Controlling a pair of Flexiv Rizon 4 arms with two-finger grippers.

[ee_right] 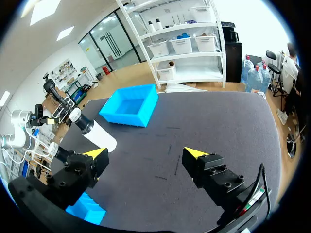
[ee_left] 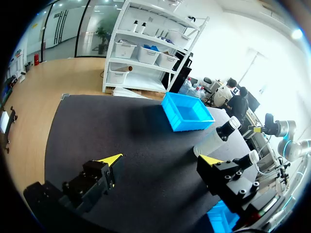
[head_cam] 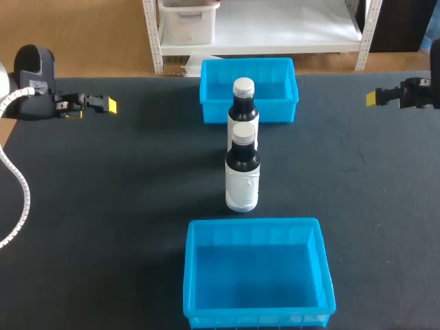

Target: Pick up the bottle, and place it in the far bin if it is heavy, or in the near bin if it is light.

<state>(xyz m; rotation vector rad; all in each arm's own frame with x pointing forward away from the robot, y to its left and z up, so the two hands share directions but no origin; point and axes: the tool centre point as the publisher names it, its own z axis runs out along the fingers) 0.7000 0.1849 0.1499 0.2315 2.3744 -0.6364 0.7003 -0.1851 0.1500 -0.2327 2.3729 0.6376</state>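
1. The dark surface [head_cam: 103, 206] carries two blue open bins on its middle line. The far bin [head_cam: 278, 113] sits at the far edge and the near bin [head_cam: 254, 317] at the near edge.
2. Two dark bottles with white labels and pale caps stand upright between the bins, one behind the other.
3. The far bottle [head_cam: 243, 103] stands close before the far bin's front wall. From above, it covers part of that wall.
4. The near bottle [head_cam: 242, 175] stands close to the near bin, but apart from it. Its cap overlaps the far bottle's lower body from above, so I cannot tell whether the two touch.
5. Each bottle blocks the straight way from the other to one bin. The far bottle stands between the near bottle and the far bin, and the near bottle between the far bottle and the near bin.
6. The left gripper [head_cam: 108, 105] hangs near the surface's far left corner, well apart from the bottles. Its fingers [ee_left: 97, 177] are spread wide with nothing between them.
7. The right gripper [head_cam: 375, 97] hangs near the far right corner, also well apart from the bottles. Its fingers [ee_right: 214, 170] are likewise spread and grasp nothing.
8. In both wrist views, one finger hides most of the near bottle, and only its cap and dark neck show.
9. A white ribbed hose [head_cam: 17, 179] hangs from the left arm along the surface's left edge.
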